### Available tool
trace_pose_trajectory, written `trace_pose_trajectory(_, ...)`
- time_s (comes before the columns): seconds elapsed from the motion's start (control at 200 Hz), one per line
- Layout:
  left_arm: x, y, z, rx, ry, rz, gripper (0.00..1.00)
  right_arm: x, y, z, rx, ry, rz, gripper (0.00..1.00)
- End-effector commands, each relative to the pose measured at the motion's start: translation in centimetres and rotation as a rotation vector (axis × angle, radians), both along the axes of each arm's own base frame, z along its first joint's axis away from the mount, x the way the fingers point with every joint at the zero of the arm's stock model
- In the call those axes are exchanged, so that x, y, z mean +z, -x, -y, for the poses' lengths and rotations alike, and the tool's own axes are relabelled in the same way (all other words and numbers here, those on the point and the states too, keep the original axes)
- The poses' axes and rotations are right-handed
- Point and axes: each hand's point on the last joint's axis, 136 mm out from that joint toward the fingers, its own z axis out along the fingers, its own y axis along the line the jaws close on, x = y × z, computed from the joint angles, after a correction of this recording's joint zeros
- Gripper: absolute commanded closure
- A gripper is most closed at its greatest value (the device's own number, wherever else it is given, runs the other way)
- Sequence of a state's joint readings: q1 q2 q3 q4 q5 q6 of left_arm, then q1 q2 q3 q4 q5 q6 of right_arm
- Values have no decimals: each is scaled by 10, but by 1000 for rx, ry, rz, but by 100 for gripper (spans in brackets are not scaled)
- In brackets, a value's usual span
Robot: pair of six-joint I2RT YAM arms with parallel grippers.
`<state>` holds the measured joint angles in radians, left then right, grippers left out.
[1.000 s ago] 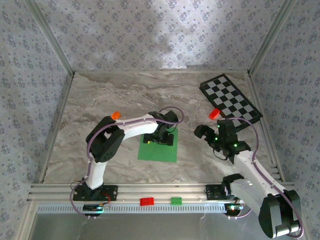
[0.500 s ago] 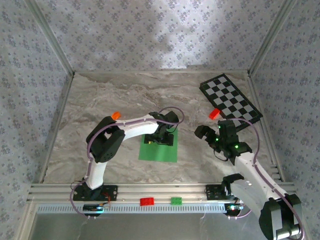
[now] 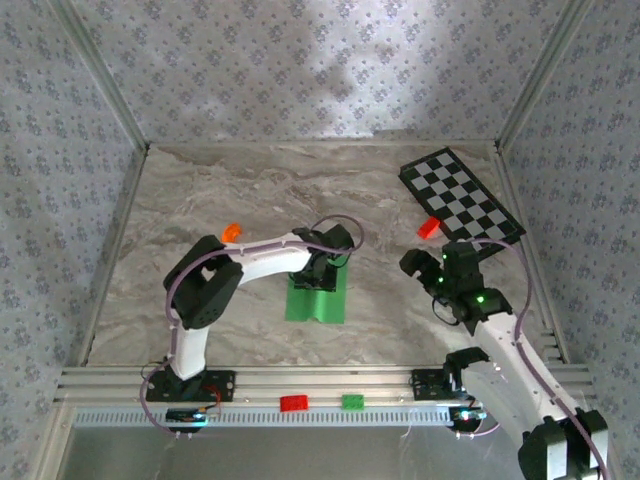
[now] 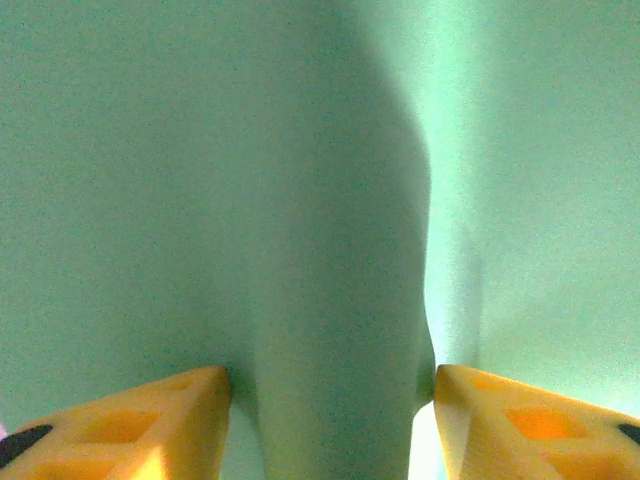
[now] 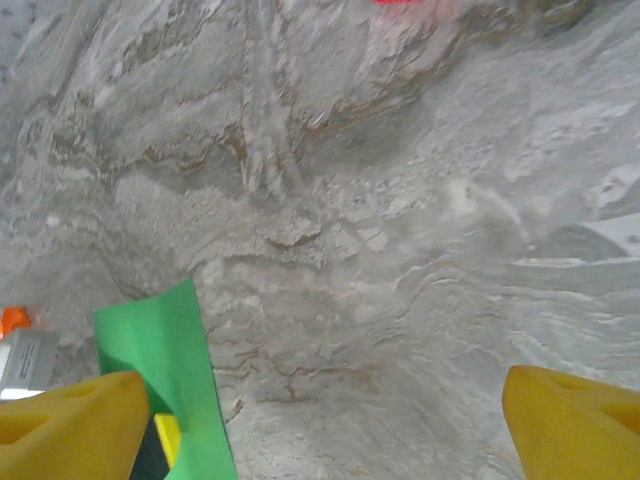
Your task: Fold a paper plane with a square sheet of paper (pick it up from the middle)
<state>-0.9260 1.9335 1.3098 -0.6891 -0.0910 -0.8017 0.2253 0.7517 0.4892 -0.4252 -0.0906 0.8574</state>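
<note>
The left arm (image 3: 262, 256) hides the sheet's (image 3: 318, 306) middle.

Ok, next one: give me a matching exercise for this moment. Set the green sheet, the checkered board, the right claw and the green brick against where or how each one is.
Things:
1. square sheet of paper
2. checkered board
3. right claw
4. green brick

Places or states:
A. at the far right corner of the table
B. on the near rail, beside a red brick
C. pinched up into a ridge by the left claw
D. open, above bare marble

Pairs: 1-C, 2-A, 3-D, 4-B.
</note>
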Motion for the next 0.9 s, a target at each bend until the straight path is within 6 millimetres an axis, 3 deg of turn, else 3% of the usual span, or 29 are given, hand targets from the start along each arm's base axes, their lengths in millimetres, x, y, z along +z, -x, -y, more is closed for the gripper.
trace_pose_trajectory(0.0,31,-6,12,-18,111,89,51,4,8,21,-78,43,-1,10)
trace_pose_trajectory(0.04,40,-7,15,-20,146,110,54,6,8,22,-77,28,25,10)
trace_pose_trajectory(0.175,64,-10,26,26,347,100,58,20,4,-1,52,-102,128,11)
trace_pose_trajectory(0.485,109,-17,48,68,832,17,60,19,-6,-19,100,-197,89,14)
trace_pose_trajectory(0.745,80,-11,52,86,878,-88,60,14,-10,-41,161,-218,82,13)
trace_pose_trajectory(0.895,61,-13,43,124,812,-89,60,9,-10,-50,186,-206,65,13)
